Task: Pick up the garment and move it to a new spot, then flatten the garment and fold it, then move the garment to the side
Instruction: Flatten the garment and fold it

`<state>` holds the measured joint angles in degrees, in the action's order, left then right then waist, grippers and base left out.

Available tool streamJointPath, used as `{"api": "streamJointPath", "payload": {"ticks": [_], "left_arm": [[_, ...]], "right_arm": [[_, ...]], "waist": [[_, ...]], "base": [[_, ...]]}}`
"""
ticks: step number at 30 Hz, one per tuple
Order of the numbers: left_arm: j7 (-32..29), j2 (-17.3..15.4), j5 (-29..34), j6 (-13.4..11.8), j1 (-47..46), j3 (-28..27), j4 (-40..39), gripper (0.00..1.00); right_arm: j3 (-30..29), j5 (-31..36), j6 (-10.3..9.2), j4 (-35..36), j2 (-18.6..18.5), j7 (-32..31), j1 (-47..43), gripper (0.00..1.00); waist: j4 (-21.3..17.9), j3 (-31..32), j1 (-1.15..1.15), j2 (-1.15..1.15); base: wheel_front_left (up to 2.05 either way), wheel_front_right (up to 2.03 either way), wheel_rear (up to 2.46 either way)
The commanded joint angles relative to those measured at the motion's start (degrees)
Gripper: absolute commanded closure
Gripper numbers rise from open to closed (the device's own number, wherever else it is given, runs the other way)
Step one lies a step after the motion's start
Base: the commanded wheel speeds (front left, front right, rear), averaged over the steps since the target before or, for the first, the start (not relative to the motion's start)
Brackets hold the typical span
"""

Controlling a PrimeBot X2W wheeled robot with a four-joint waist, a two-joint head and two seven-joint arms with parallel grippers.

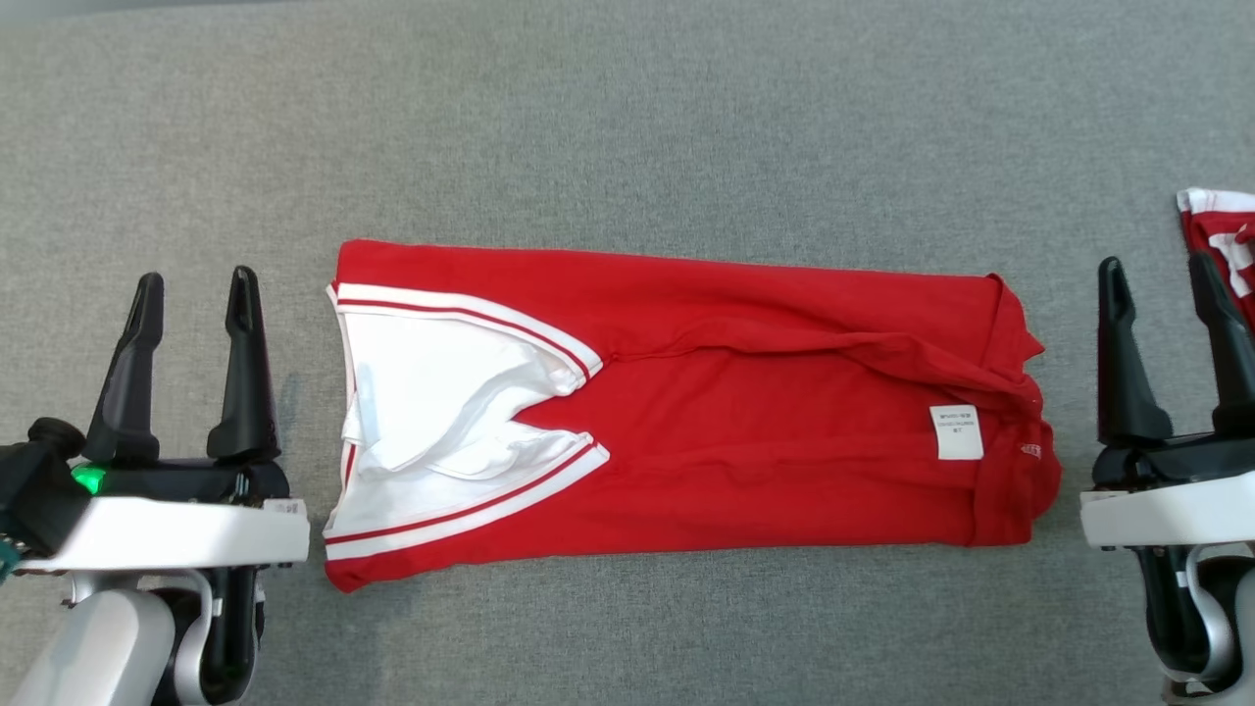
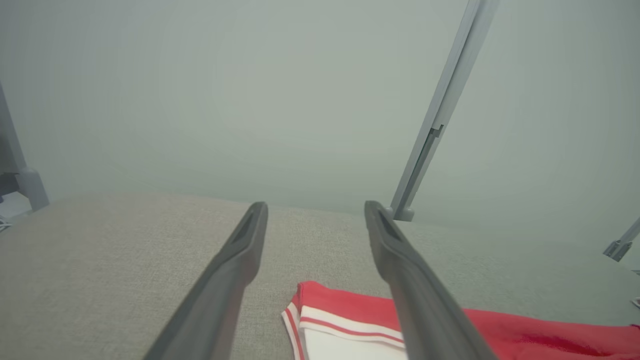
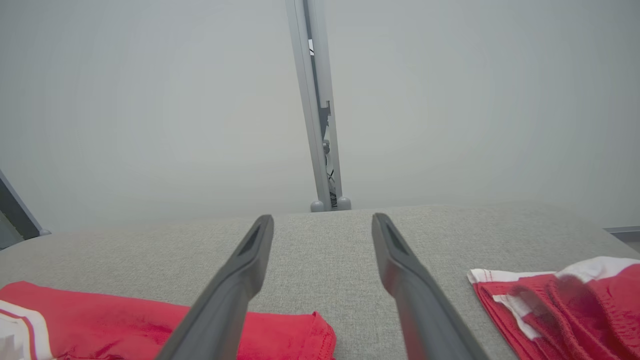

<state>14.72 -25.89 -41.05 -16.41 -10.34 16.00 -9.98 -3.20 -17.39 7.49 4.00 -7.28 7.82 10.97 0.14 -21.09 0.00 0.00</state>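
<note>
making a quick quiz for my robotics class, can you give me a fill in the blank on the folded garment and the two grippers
1. The folded garment lying between the grippers is mostly ____ in colour.
2. The left gripper and the right gripper both stand ____, holding nothing.
3. The small label on the garment is ____.
4. A second garment lies close to the ____ gripper.

Missing words: red; open; white; right

Bright, even overhead light, faint shadows — head view sharp, both wrist views hazy beyond the cloth.
</note>
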Motion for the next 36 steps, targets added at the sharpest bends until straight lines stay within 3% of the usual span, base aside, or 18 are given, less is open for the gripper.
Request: {"api": "streamJointPath", "payload": {"ticks": [1,7,12,20,30,36], "left_arm": [[0.3,0.6,1.7,0.3,-1.2,-0.3,0.6,0.0],[0.4,3.1,9.3,4.4,-2.5,-1.7,4.4,0.0],[0.4,4.9,11.9,8.0,-0.3,-3.7,8.6,0.0],[0.4,7.2,14.9,11.4,0.4,-6.0,12.1,0.0],[0.4,8.6,16.4,13.3,-1.2,-6.6,13.3,0.0],[0.4,9.8,17.2,14.3,-2.5,-6.3,14.0,0.0]], "right_arm": [[-0.1,1.0,0.01,-0.3,0.4,0.5,0.3,0.0],[0.8,4.9,0.01,-3.8,1.7,1.2,-0.4,0.0],[1.7,5.8,0.01,-7.3,1.9,1.8,-0.4,0.0],[1.6,5.2,0.01,-9.8,1.8,2.1,0.9,0.0],[-1.4,3.5,0.01,-14.1,-0.5,0.3,3.3,0.0],[3.1,1.2,0.01,-21.0,-0.5,0.1,5.1,0.0]], "waist": [[-0.1,1.1,0.0,0.0],[0.2,3.2,0.0,0.0],[0.1,4.4,0.0,0.0],[0.8,4.7,0.0,0.0],[1.2,2.3,0.0,0.0],[1.8,-0.1,0.0,0.0]], "base": [[0.0,0.0,0.0],[0.0,0.0,0.0],[0.0,0.0,0.0],[0.0,0.0,0.0],[0.0,0.0,0.0],[0.0,0.0,0.0]]}}
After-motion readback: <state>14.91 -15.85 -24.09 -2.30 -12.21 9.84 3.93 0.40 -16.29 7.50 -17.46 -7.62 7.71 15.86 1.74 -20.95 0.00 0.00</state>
